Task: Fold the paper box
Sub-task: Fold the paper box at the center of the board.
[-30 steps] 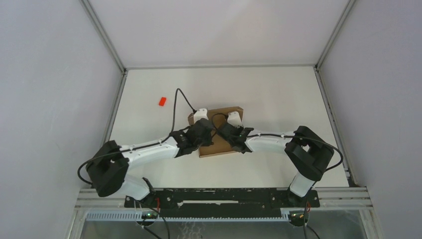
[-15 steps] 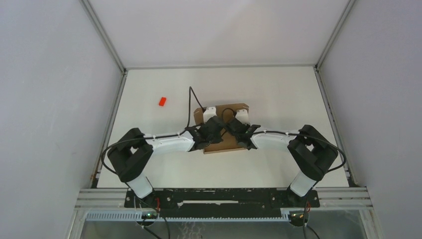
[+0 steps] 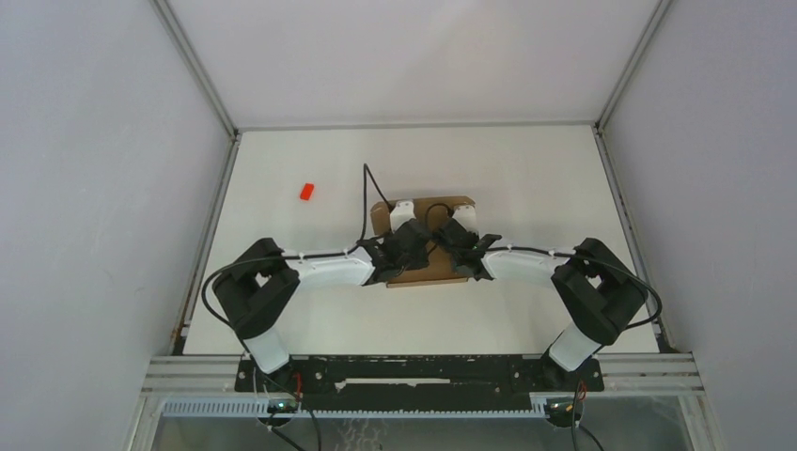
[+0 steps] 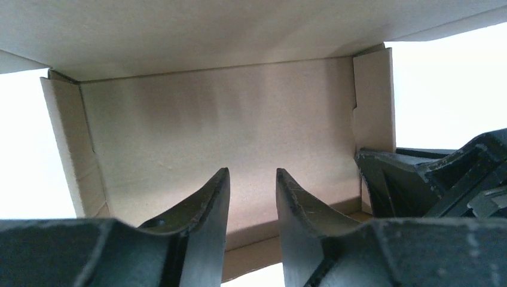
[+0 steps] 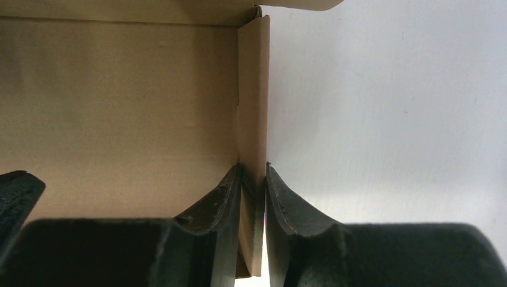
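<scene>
The paper box [image 3: 440, 203] is brown cardboard, lying mid-table with both grippers over it. In the left wrist view its lid overhangs the inner back wall [image 4: 209, 131], with side walls standing at both ends. My left gripper [image 3: 406, 232] [image 4: 251, 174] is inside the box, open, with nothing between its fingers. My right gripper [image 3: 459, 232] [image 5: 253, 172] is shut on the box's upright right side wall [image 5: 253, 101], one finger inside the box and one outside. The right gripper's black body [image 4: 442, 179] shows at the right of the left wrist view.
A tiny red block [image 3: 305, 191] lies on the white table [image 3: 545, 178] to the far left of the box. Grey enclosure walls and metal rails border the table on three sides.
The box has turned square and shifted right with both grippers. The left arm has drawn in toward the middle, and its jaws have opened from shut.
</scene>
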`<state>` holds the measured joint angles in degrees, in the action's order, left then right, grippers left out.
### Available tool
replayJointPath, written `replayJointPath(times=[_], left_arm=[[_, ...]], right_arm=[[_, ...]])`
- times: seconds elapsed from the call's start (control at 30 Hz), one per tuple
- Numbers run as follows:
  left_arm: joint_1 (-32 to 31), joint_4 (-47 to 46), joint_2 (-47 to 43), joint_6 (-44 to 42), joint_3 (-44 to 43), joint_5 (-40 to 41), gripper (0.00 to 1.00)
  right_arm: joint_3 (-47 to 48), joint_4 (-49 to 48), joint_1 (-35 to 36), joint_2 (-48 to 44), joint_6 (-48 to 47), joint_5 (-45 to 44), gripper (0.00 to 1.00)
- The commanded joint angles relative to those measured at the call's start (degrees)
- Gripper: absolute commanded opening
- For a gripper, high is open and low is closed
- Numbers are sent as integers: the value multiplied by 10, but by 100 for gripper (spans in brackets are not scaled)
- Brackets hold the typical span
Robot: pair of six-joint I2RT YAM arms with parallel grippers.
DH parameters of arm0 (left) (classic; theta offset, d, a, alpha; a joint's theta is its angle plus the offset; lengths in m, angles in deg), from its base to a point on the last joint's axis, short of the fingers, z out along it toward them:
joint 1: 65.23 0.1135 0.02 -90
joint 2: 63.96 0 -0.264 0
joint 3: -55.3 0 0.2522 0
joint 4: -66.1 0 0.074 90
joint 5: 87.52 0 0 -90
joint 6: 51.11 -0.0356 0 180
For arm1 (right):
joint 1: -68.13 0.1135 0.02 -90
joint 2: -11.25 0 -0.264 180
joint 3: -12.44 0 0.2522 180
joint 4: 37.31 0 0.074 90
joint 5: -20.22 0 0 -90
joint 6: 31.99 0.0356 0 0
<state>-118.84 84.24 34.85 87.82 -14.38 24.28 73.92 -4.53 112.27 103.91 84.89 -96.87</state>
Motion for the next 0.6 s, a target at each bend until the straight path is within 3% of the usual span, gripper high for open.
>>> replayJointPath(times=[0.0,0.57], left_arm=[[-1,-5,-39,5,25,-1,41],[2,-57,-209,9,102,10,45]], right_arm=[[2,-29,3,-21,-17,27,27],[-4,-29,1,-20,-9,34,27]])
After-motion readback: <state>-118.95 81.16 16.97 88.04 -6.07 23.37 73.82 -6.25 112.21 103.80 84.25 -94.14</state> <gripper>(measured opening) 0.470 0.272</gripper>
